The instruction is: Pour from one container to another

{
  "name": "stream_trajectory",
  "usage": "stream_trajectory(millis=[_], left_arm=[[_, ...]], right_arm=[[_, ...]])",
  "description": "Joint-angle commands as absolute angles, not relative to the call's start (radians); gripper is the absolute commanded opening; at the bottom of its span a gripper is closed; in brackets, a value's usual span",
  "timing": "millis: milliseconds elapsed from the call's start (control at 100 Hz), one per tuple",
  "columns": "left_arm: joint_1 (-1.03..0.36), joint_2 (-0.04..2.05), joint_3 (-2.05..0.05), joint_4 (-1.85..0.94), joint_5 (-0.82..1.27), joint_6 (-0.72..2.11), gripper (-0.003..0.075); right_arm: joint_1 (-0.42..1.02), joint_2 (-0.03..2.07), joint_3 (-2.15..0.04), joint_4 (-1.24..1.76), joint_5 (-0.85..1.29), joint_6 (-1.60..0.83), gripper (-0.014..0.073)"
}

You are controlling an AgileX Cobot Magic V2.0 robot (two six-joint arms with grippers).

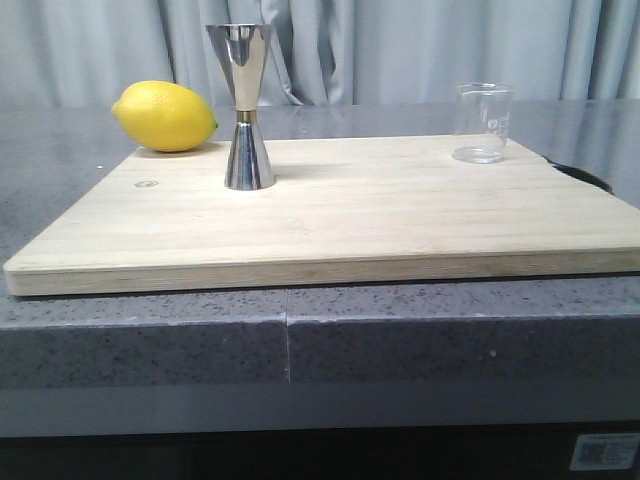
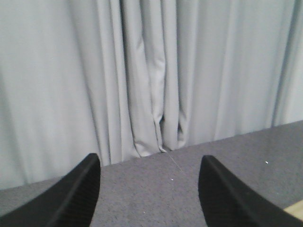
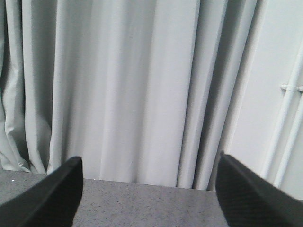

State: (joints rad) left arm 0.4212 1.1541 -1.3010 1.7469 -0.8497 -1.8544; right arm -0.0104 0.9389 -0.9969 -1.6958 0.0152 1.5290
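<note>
A wooden board (image 1: 400, 225) lies on the grey countertop (image 1: 150, 330). The glass beaker (image 1: 483, 122) stands upright near the board's far right corner. The steel jigger (image 1: 246, 106) stands upright toward the far left part of the board, well apart from the beaker. A lemon (image 1: 165, 116) rests at the board's far left corner. The left gripper (image 2: 149, 189) has its fingers partly open, holding nothing. The right gripper (image 3: 149, 194) is spread wide and empty, facing the grey curtain (image 3: 128, 85).
</note>
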Motion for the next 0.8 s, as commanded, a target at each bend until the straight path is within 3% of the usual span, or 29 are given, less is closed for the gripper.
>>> stream_trajectory(millis=[0, 230, 530, 790], left_arm=[[0.423, 1.092, -1.333, 1.679, -0.803, -1.876, 0.0414], [0.423, 0.938, -1.273, 1.793, -0.734, -1.876, 0.0389], [0.423, 0.715, -1.031, 1.850, -0.357, -1.749, 0.0389], [0.387, 0.653, -0.834, 1.850, -0.066, -1.660, 0.0389]], right_arm=[[-0.009, 0.923, -1.020, -1.694, 0.051, 1.531, 0.0523], [-0.009, 0.923, -1.020, -1.698, 0.088, 1.528, 0.0523], [-0.009, 0.923, -1.020, -1.725, 0.084, 1.528, 0.0523], [-0.009, 0.905, -1.010, -1.762, 0.085, 1.528, 0.0523]])
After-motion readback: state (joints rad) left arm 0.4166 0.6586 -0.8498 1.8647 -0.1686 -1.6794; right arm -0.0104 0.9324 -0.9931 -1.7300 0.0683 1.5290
